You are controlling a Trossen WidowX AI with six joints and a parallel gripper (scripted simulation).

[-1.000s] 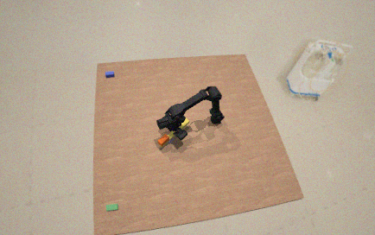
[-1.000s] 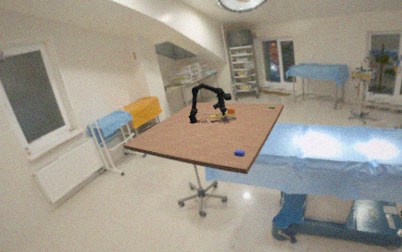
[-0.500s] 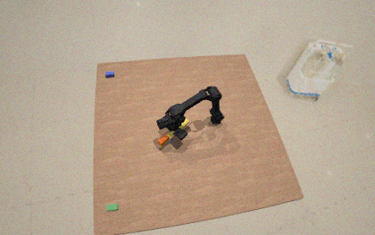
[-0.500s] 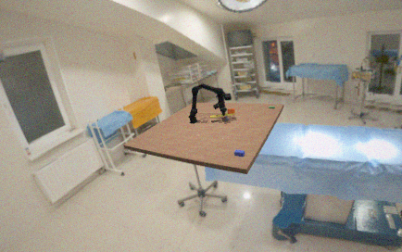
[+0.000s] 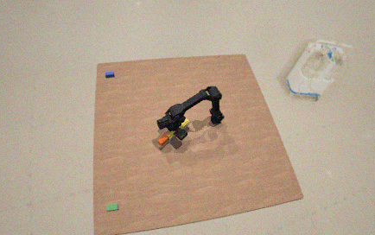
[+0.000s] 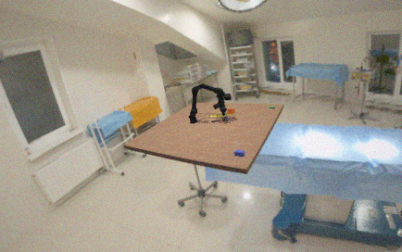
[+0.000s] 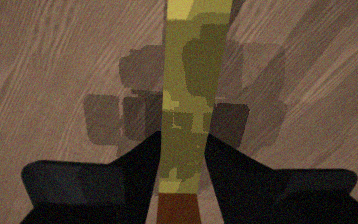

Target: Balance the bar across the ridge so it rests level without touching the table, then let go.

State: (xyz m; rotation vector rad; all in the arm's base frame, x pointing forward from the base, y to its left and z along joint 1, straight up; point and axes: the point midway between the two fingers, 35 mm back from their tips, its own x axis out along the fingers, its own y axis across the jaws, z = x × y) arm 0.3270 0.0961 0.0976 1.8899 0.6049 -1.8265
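Clinic room with pale walls and a blue-draped bed surrounds the square brown wooden table. Near its middle, the black parallel-jaw gripper is clamped partway closed on the long yellow bar, which runs forward between both fingers above the tabletop.

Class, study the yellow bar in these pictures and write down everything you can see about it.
The bar is long, flat-sided and yellow-olive, mottled by shadow. The end effector is shut on it, a dark finger pressing each long side. From the wrist view it runs straight away over the wooden table, casting a shadow there. In the top view it sits beside an orange piece.
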